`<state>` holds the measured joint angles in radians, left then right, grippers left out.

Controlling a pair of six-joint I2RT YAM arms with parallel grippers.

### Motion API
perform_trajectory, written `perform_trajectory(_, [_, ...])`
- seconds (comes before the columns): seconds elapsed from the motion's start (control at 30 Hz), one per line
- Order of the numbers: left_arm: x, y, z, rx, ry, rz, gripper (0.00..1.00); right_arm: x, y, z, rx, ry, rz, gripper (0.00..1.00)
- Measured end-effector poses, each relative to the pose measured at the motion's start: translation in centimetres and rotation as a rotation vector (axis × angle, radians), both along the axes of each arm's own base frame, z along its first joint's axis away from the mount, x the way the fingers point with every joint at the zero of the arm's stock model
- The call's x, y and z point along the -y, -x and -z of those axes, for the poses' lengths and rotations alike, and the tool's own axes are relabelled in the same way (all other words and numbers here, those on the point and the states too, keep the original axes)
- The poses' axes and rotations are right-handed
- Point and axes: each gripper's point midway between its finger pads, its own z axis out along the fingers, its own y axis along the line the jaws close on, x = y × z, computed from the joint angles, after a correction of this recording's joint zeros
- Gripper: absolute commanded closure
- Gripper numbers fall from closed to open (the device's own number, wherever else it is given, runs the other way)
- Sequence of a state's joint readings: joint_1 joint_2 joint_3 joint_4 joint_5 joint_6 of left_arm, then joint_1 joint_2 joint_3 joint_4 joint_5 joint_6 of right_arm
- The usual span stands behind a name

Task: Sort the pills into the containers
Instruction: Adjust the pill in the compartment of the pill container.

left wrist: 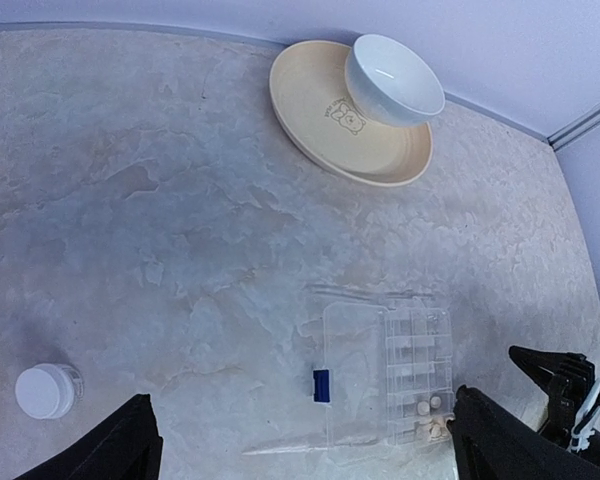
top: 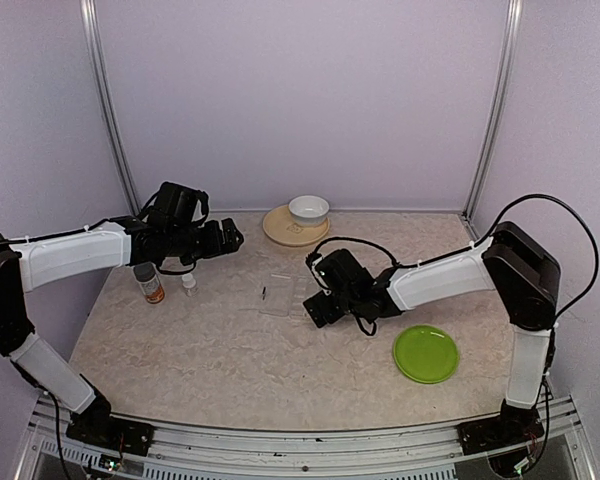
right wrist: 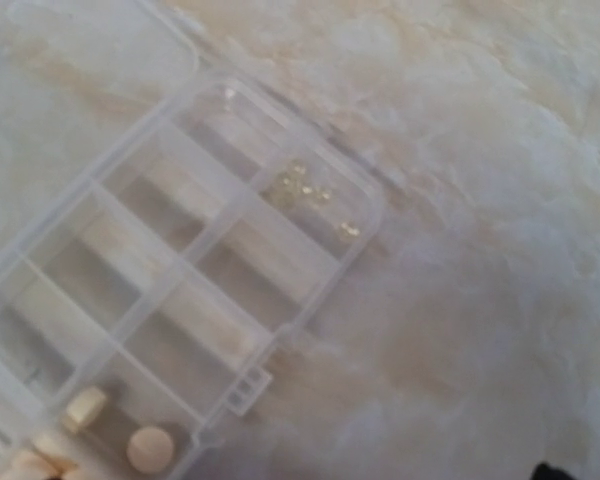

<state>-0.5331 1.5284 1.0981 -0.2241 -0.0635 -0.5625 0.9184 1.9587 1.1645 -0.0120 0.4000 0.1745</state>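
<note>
The clear pill box (top: 280,295) lies open mid-table, lid flat to its left. In the left wrist view the box (left wrist: 417,370) holds a few tan pills (left wrist: 430,405) in a near compartment. The right wrist view looks closely down on the box (right wrist: 170,270): round tan pills (right wrist: 150,447) in one end cell, tiny pale pellets (right wrist: 305,190) in the far corner cell. My right gripper (top: 315,308) hovers at the box's right edge; only one dark fingertip (right wrist: 548,471) shows, nothing between the jaws. My left gripper (top: 230,238) is open, empty and raised far left of the box.
A white bowl (top: 308,209) sits on a tan plate (top: 280,230) at the back. A green plate (top: 426,353) lies front right. An orange-labelled bottle (top: 149,283) and a small white-capped vial (top: 189,284) stand left of the box.
</note>
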Motion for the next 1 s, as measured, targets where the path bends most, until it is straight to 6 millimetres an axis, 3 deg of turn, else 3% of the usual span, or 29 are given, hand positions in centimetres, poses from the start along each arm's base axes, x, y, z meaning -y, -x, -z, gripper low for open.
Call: perform_trajectory(1.0, [0.9,0.4,0.8,-0.01,-0.018,0.017,0.01,-1.3,0.2,0.2,-0.003,0.005,-0.07,0.0])
